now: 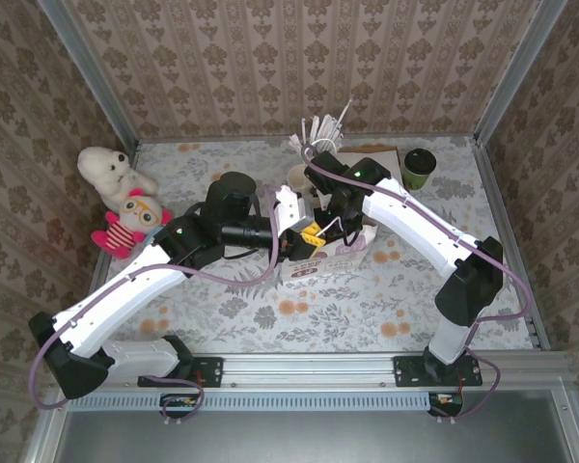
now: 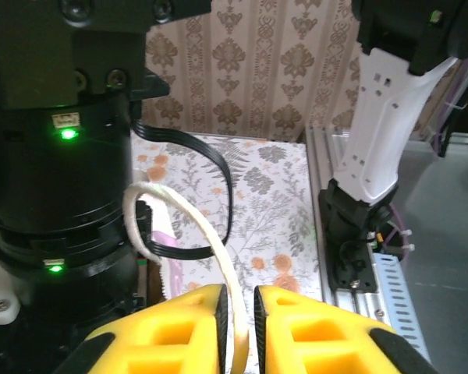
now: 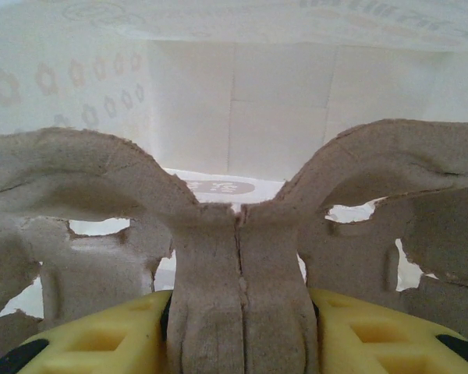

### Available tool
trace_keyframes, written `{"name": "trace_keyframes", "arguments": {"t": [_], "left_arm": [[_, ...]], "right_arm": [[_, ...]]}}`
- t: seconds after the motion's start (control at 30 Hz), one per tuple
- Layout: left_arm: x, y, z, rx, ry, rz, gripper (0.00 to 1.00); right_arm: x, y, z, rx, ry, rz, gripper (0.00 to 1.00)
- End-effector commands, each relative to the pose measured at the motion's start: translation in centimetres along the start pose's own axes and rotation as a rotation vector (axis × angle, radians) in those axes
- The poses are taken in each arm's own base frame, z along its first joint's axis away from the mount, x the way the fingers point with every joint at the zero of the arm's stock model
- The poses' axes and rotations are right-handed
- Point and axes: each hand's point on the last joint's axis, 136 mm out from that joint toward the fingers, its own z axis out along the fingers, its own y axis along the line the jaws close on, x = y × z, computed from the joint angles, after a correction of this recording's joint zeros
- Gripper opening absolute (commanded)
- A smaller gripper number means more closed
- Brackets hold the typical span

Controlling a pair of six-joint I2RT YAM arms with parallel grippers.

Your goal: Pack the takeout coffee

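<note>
Takeout coffee [image 1: 420, 168] not packed yet: stands upright, lid on, far-right corner of table [image 1: 270, 318], well apart from white bag [image 1: 320, 262] at centre. Prep stage only, by look of it. R gripper [image 3: 238, 331] clenched on mid ridge of pulp cup carrier [image 3: 101, 179], carrier inside bag. L gripper [image 2: 238, 312] pinches bag's cord handle [image 2: 179, 214], prob. steadying bag. To do: seat carrier, fetch cup, put in bag.
</note>
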Motion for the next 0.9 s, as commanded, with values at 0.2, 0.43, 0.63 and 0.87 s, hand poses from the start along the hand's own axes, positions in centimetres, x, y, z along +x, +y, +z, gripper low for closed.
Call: {"name": "trace_keyframes", "arguments": {"t": [0.2,0.43,0.63,0.87], "left_arm": [[-1.9,-4.6,-1.5,0.209,-0.066,0.123,0.00],[-1.0,-5.2,-0.9,0.300,-0.005,0.126,0.00],[-0.6,-5.4,-0.6,0.347,0.022,0.129,0.00],[-0.7,-5.4,-1.2,0.336,0.004,0.166,0.00]], "right_arm": [[-0.1,-0.6,-0.1,-0.007,0.009,0.073,0.48],[-0.6,-0.6,-0.9,-0.036,0.023,0.099,0.48],[-0.3,-0.3,-1.7,-0.035,0.069,0.112,0.48],[-0.8,0.4,-1.0,-0.071,0.086,0.138,0.48]]}}
